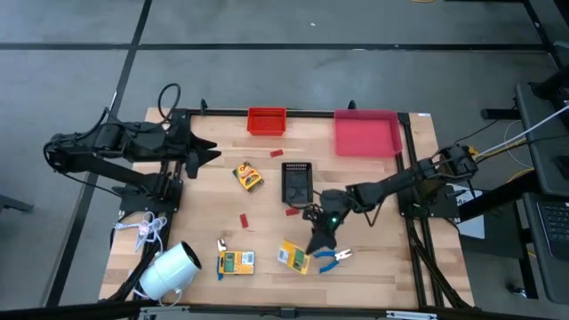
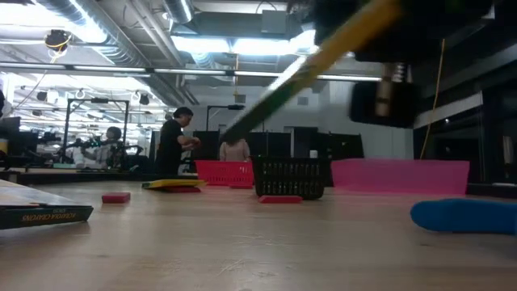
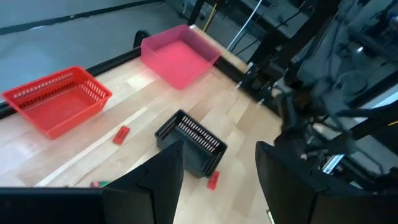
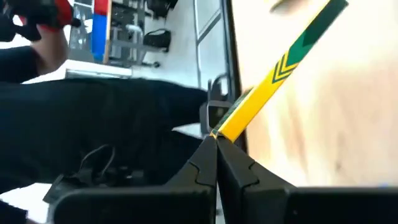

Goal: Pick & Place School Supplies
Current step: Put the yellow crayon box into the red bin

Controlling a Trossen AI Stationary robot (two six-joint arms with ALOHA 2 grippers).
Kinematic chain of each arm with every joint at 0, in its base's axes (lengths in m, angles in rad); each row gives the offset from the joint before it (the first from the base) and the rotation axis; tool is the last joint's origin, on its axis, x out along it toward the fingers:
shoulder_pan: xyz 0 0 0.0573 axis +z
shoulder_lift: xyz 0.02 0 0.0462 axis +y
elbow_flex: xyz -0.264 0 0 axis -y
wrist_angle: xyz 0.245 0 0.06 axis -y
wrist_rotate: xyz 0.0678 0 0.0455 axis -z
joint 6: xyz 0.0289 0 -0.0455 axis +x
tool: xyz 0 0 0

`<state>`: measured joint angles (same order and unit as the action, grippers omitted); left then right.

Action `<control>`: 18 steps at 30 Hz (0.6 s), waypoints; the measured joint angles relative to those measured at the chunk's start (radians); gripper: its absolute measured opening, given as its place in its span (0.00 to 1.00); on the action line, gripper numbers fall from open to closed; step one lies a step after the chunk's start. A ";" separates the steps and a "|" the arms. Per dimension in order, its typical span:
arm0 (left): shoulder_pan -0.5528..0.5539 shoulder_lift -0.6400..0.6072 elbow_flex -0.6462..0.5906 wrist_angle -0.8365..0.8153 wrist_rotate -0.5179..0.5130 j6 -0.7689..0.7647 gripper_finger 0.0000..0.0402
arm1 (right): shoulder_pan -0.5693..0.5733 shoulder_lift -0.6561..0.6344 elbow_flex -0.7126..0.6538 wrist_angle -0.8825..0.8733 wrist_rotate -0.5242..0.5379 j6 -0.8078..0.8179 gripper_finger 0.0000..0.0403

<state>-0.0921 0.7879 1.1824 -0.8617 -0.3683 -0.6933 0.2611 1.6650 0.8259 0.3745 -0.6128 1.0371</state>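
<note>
My right gripper (image 1: 317, 242) is over the table's near middle, shut on a yellow-and-green box (image 1: 293, 258). In the low view that box (image 2: 315, 69) shows edge-on as a slanted bar above the tabletop. Blue-handled pliers (image 1: 334, 258) lie flat just to its right. Two more boxes lie flat on the table, one (image 1: 249, 176) near the middle and one (image 1: 236, 261) near the front edge. Tiny red pieces (image 1: 246, 220) (image 1: 292, 211) (image 1: 276, 153) are scattered on the wood. My left gripper (image 1: 209, 153) waits, open, over the table's left side. My right gripper pinches the box by one thin end (image 4: 227, 129) between its two shut fingers (image 4: 205, 163). The fingers slant down from the table's right side. The box stretches away from them lengthwise, tilted, and in the low view its lower end (image 2: 234, 128) hangs clear of the tabletop.
A black basket (image 1: 296, 182) stands at the middle. A red basket (image 1: 266, 121) and a pink tray (image 1: 366, 132) sit at the far edge. A white roll (image 1: 169, 271) and a white cord bundle (image 1: 149, 229) lie near left. People stand far off in the room.
</note>
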 joint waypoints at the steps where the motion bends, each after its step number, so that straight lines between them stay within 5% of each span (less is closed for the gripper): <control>1: 0.000 0.006 0.000 -0.013 0.000 0.000 0.47 | -0.016 0.000 0.020 -0.036 0.004 -0.030 0.00; 11: -0.039 0.083 0.000 -0.116 -0.025 -0.035 0.45 | -0.238 -0.007 0.106 -0.166 0.068 -0.210 0.00; 18: -0.169 0.098 -0.001 -0.147 -0.214 -0.121 0.44 | -0.320 -0.053 0.106 -0.102 0.202 -0.223 0.00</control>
<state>-0.2607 0.8864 1.1816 -1.0087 -0.5825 -0.8142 -0.0592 1.6117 0.9314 0.2730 -0.4108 0.8144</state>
